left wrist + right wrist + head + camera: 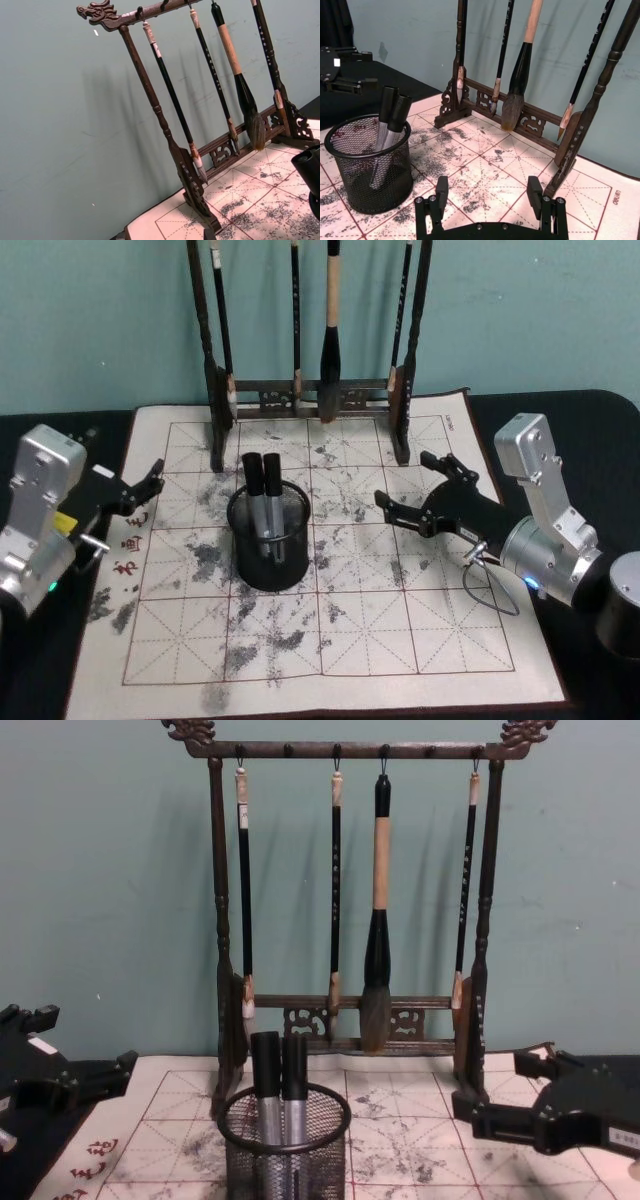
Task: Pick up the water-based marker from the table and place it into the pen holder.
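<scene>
Since two black-capped, grey-barrelled markers (264, 502) already stand in the round wire-mesh pen holder (268, 562) mid-mat, the sound move seems a clean retreat, clear of the rim; right gripper (420, 493) spread, empty, beside it; left gripper (140, 490) spread, parked at counter (560, 410) edge; mat (400, 640) cream, ink-stained

The head camera looked down on the mat (330, 640), the chest camera sat level, both facing the brush rack (345, 890) at twelve o'clock.
</scene>
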